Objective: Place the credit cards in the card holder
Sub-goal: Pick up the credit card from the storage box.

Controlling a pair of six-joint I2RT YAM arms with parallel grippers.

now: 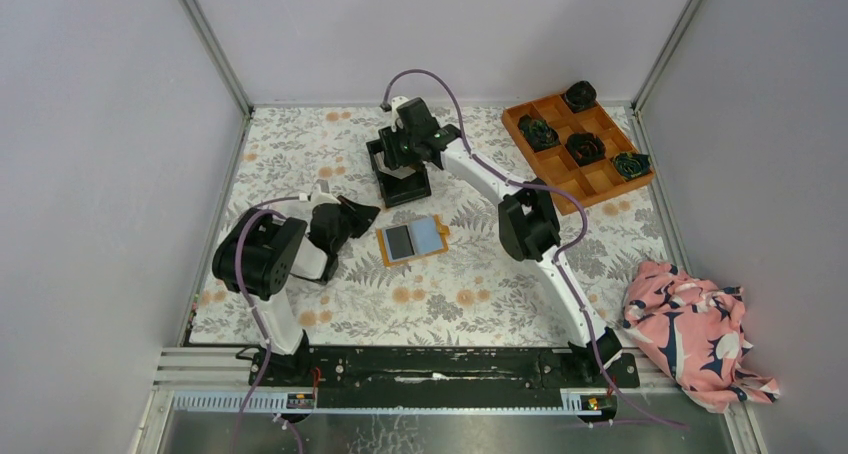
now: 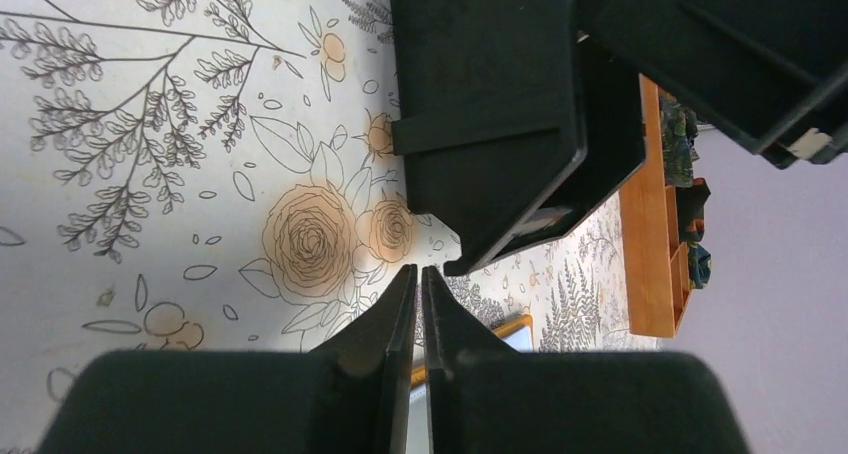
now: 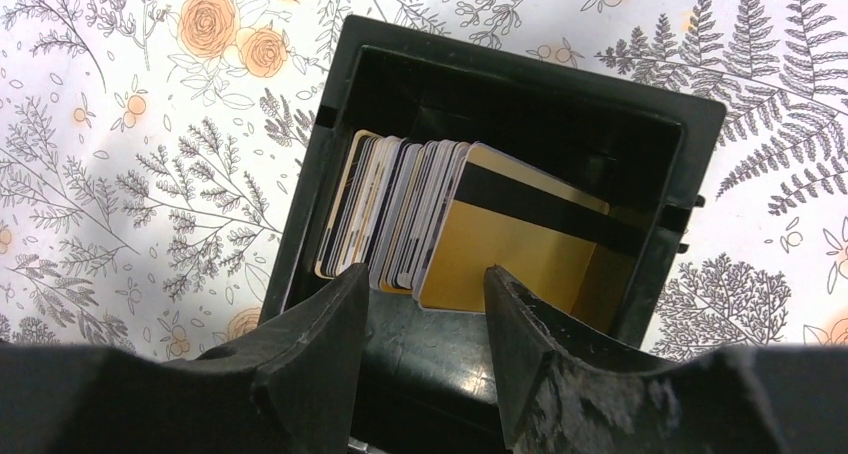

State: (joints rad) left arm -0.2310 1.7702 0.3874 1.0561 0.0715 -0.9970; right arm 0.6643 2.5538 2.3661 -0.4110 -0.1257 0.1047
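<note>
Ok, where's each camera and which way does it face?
Top external: above, behind the bases, facing down on the table; both arms show.
Left wrist: low over the table, past the shut left pincer toward the black bin and orange tray.
Right wrist: straight down through the open right pincer onto the credit cards.
Shared: all three see the black bin.

Your count: one card holder (image 1: pixel 412 241); one bin (image 3: pixel 540 69); one tray (image 1: pixel 598 179); four rosettes (image 1: pixel 585 147); one cloth (image 1: pixel 695 334); credit cards (image 3: pixel 400 214) packed, uncountable.
</note>
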